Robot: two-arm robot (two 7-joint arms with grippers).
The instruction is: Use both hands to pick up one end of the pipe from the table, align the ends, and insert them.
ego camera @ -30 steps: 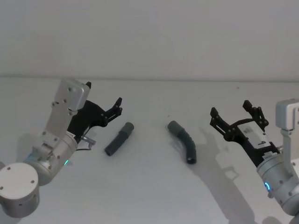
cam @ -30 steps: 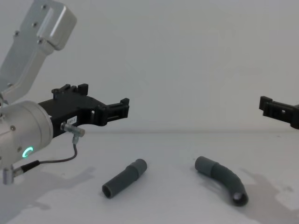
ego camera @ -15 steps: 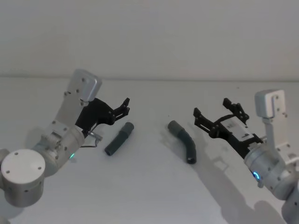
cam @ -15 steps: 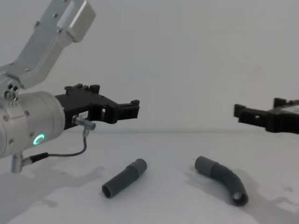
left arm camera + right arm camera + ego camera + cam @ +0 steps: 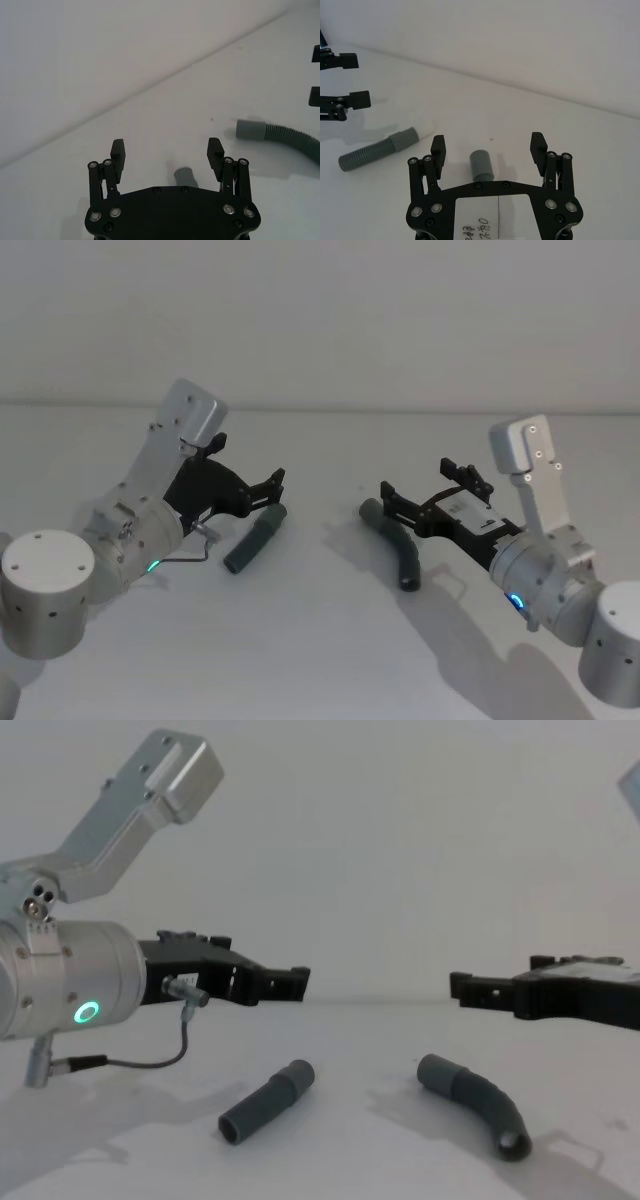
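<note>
**Two pipe pieces flat on the table, both my grippers wide open above them**

Both pieces lie on the white table (image 5: 320, 660), side by side and well apart, not joined.

- Straight piece (image 5: 255, 538): on my left. Its stepped end (image 5: 275, 512) points away from me and toward the bent piece. The open mouth is at the near end. In the right wrist view the stepped end has a grey tip.
- Bent piece (image 5: 395, 545): on my right. Its collar end (image 5: 370, 510) is the far end, turned toward the straight piece. The body curves back toward me, and the other mouth faces the chest camera.
- The stepped end and the collar are the closest parts of the two pieces, with bare table between them.

Left gripper (image 5: 166, 150): fingers spread wide, nothing held. It hovers over the straight piece near the stepped end. The chest view shows clear air between the fingers and the piece. The left wrist view has the stepped end centred between the fingers. Green ring (image 5: 85, 1013) lit on that arm.

Right gripper (image 5: 489, 145): fingers also spread wide, nothing held. It hangs above the collar end with no contact. The right wrist view has the collar centred in the gap.

The grippers point toward each other across the gap.
</note>
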